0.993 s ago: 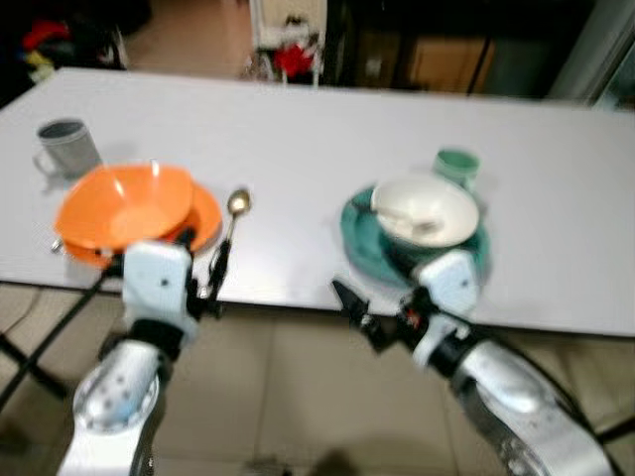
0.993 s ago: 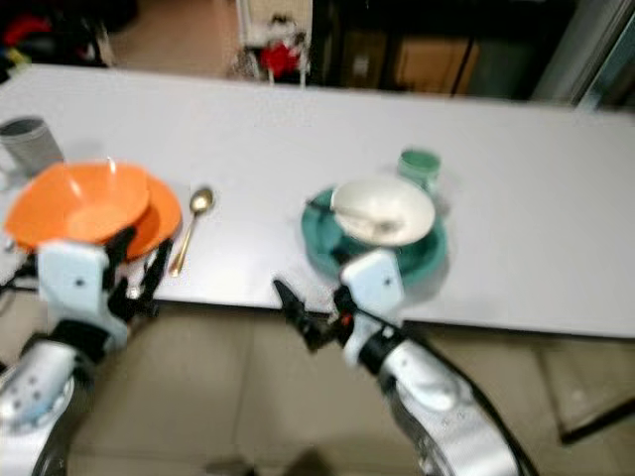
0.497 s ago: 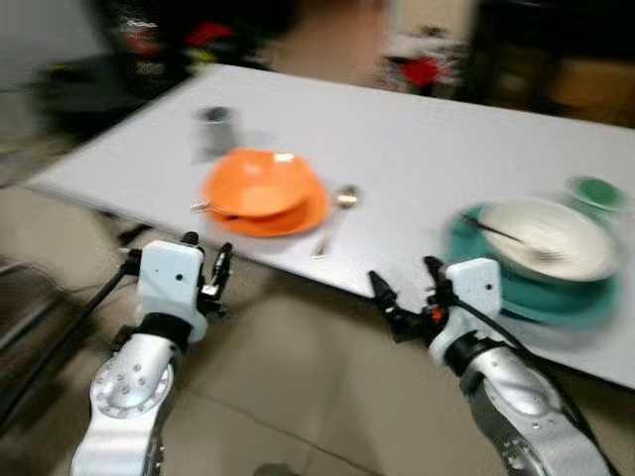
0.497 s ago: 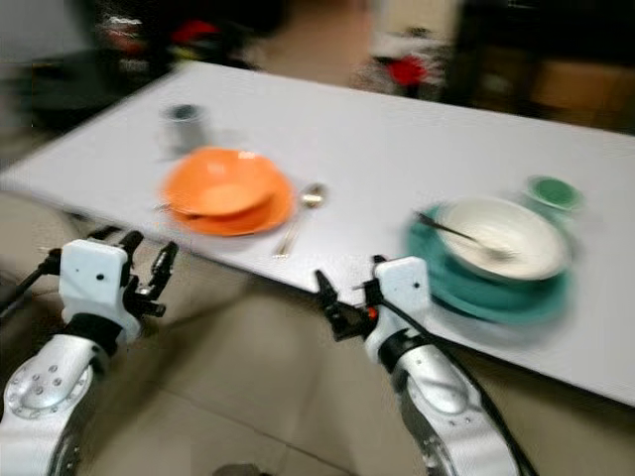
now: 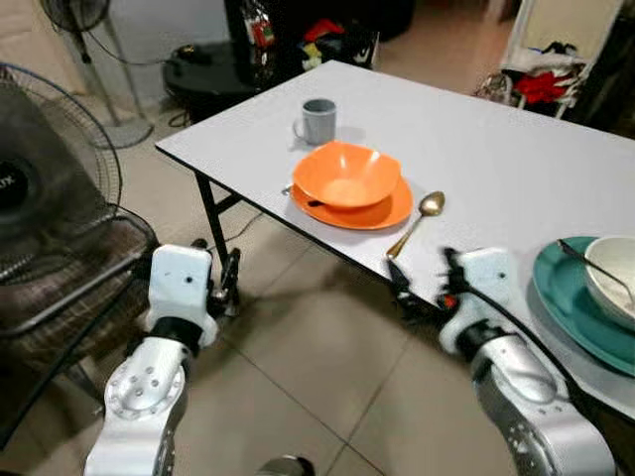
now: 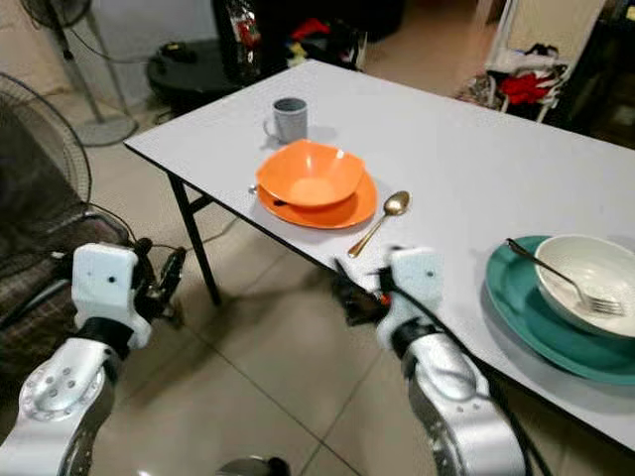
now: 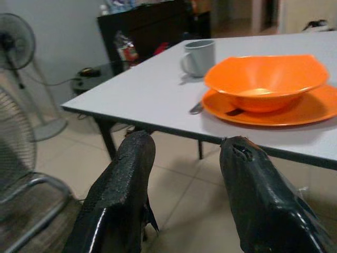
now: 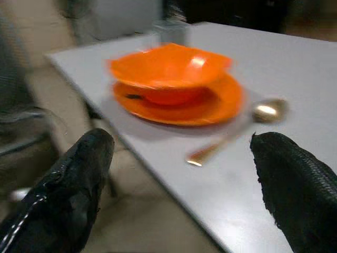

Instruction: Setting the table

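An orange bowl point(image 5: 347, 175) sits on an orange plate point(image 5: 385, 211) near the front edge of the white table point(image 5: 496, 159). A grey mug point(image 5: 318, 121) stands behind them, and a gold spoon point(image 5: 418, 220) lies to their right. A silver utensil handle point(image 7: 196, 108) pokes out from under the bowl. At the right edge, a white bowl with a fork point(image 6: 585, 283) rests on a teal plate point(image 6: 526, 312). My left gripper point(image 7: 184, 158) is open and empty, above table height off the table's left corner. My right gripper point(image 8: 184, 158) is open and empty, above the table edge by the spoon.
A big floor fan point(image 5: 45, 169) and a metal-framed chair point(image 5: 84, 288) stand close on the left. The black table leg point(image 5: 209, 213) is just ahead of my left gripper. A smaller fan point(image 6: 55, 15) and dark clutter lie behind. Tiled floor point(image 5: 317, 347) spreads below.
The whole view has swung, so the orange setting is now in the middle and the teal setting at the right edge. Both grippers stay open and above table height in front of the table.
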`<state>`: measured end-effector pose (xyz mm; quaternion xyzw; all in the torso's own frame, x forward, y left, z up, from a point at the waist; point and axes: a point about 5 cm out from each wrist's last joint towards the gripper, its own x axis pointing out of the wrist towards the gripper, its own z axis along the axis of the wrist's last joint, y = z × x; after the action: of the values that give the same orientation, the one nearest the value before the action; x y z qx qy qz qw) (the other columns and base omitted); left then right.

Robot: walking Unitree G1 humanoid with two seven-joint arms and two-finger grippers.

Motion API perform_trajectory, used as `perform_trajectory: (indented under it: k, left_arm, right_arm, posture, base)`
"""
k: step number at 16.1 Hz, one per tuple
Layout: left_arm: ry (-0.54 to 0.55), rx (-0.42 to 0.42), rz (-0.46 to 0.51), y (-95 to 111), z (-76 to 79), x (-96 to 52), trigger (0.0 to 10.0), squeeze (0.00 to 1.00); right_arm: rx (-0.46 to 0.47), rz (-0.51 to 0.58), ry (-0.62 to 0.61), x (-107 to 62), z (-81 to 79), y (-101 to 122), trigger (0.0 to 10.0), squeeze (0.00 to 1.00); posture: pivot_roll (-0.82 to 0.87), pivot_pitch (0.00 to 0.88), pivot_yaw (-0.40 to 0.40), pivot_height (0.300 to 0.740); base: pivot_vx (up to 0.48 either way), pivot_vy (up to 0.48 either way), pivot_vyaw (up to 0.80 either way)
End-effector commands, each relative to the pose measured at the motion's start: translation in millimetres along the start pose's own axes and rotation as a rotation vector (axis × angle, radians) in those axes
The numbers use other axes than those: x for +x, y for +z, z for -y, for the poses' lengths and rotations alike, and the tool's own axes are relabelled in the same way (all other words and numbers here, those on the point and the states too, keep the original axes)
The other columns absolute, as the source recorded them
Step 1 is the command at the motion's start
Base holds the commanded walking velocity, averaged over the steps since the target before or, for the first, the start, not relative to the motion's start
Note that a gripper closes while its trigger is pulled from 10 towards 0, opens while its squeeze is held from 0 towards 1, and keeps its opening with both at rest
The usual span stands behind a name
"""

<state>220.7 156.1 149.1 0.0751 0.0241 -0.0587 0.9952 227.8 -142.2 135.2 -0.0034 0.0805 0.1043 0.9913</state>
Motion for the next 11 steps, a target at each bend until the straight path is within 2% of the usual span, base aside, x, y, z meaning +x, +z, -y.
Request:
perform_trajectory:
  k: [1,3,4,6,8,9,11]
  left_arm:
    - [0.029,0.008,-0.002,1.5,-4.9,-1.1,10.0,0.00]
    - [0.043,0.008,0.000,2.8,-6.1,-1.8,10.0,0.00]
    - [0.049,0.012,-0.008,1.1,-6.9,-0.7,10.0,0.00]
    - [0.049,0.003,0.001,4.3,-6.5,0.2,10.0,0.00]
    - [0.051,-0.001,0.005,5.6,-7.0,-0.7,10.0,0.00]
    - [0.068,0.001,-0.003,2.9,-8.8,-1.3,10.0,0.00]
    - [0.055,0.006,-0.003,4.7,-7.7,-1.5,10.0,0.00]
  right_arm:
    - [-0.061,-0.039,-0.032,1.1,0.8,-5.4,10.0,0.00]
    - [-0.069,-0.035,0.005,-0.1,-3.3,-8.8,10.0,0.00]
    - [0.007,-0.040,0.029,0.7,-3.7,-11.1,10.0,0.00]
    - [0.065,-0.020,0.081,1.8,-8.4,-5.8,10.0,0.00]
    - [0.070,0.000,0.116,2.2,-13.0,-1.9,10.0,0.00]
    - [0.043,0.010,0.156,5.8,-15.5,-2.5,10.0,0.00]
    - [0.054,0.013,0.161,6.9,-14.4,-0.3,10.0,0.00]
  posture:
    - [0.04,0.008,0.022,0.740]
    - [0.04,0.001,0.018,0.740]
    - [0.05,0.011,0.023,0.740]
    - [0.06,0.014,0.015,0.740]
    - [0.06,0.000,0.014,0.740]
    - [0.07,0.001,0.018,0.740]
    - [0.07,0.004,0.007,0.740]
  base:
    - [0.000,0.259,0.00]
    - [0.000,0.259,0.00]
    - [0.000,0.259,0.00]
    - [0.000,0.259,0.00]
    - [0.000,0.259,0.80]
    - [0.000,0.270,0.80]
    - [0.000,0.285,0.80]
